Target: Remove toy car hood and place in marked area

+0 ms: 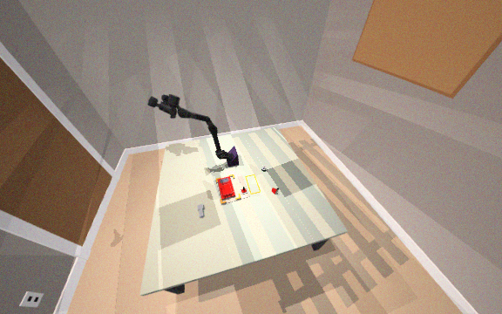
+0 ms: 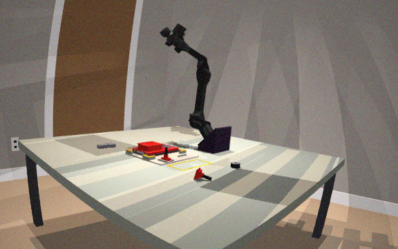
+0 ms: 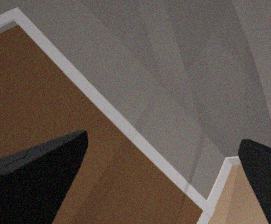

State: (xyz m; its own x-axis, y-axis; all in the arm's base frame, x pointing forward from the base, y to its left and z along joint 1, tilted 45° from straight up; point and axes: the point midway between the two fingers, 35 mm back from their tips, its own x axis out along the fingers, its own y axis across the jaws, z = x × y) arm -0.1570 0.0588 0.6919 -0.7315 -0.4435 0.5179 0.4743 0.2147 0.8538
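Listing what I have on screen: one arm, reared high above its dark base at the back of the table; one gripper, fingers spread wide with nothing between them, aimed at the wall and a brown door panel, as my wrist view confirms. One toy car, red, seated on a pale board near the table's middle; its hood I judge to be in place on the body, though I cannot pick it out as a separate part at this range. One marked area, a yellow outline just beside the board, nothing inside it. One small red piece with a black stem lying in front of the outline; one small dark disc to the side; one grey block a short way left of the car. Risks, as I judge them: a long descent from this height could land off-centre and shove the car on its board; the upright black-and-red post at the board's edge could catch a finger; a shallow pinch could drop the hood outside the outline.
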